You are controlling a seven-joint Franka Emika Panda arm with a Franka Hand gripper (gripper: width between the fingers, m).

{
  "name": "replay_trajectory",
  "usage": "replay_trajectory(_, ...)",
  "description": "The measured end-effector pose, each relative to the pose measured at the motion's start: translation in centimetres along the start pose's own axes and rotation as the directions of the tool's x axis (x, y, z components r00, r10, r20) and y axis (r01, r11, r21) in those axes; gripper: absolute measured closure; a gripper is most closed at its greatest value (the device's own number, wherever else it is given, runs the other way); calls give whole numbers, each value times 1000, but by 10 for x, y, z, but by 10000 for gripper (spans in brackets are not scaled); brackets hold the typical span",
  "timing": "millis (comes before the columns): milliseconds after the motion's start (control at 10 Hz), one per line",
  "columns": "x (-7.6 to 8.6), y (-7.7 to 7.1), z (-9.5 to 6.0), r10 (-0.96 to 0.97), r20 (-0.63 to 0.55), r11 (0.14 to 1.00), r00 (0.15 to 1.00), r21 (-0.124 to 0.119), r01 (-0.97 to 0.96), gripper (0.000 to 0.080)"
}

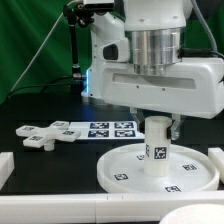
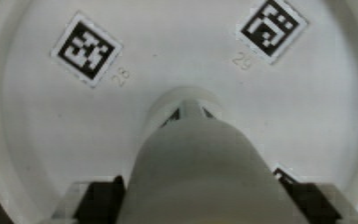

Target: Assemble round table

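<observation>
The large rimmed round disc (image 1: 130, 172) lies flat on the black table near the front edge, tags facing up. The short thick cylinder leg (image 1: 157, 152) stands upright on the disc's middle. My gripper (image 1: 157, 124) comes straight down onto the leg's top and is shut on it. In the wrist view the leg (image 2: 197, 150) runs down between the two dark fingers (image 2: 105, 200), with the disc (image 2: 176, 50) and two of its tags behind it. The cross-shaped foot piece (image 1: 42, 136) lies on the table at the exterior view's left, apart from the gripper.
The marker board (image 1: 98, 129) lies flat behind the disc, beside the foot piece. White rails (image 1: 6, 165) border the table at the exterior view's left, front and right. A green backdrop and dark equipment stand behind the arm.
</observation>
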State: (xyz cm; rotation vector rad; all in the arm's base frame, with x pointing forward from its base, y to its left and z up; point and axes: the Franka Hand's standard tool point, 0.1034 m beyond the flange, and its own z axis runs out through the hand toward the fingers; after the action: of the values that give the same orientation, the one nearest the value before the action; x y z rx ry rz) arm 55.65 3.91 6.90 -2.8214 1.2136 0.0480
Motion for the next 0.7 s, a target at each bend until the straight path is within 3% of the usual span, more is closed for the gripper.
replay_trajectory(100,0,0,0,66,9,998,998,12,-66,393)
replay_trajectory(600,-1,-2,0,299,27,954,954,23,-300,392)
replay_trajectory(700,-1,-2,0,435,33,900,900,27,-436,392)
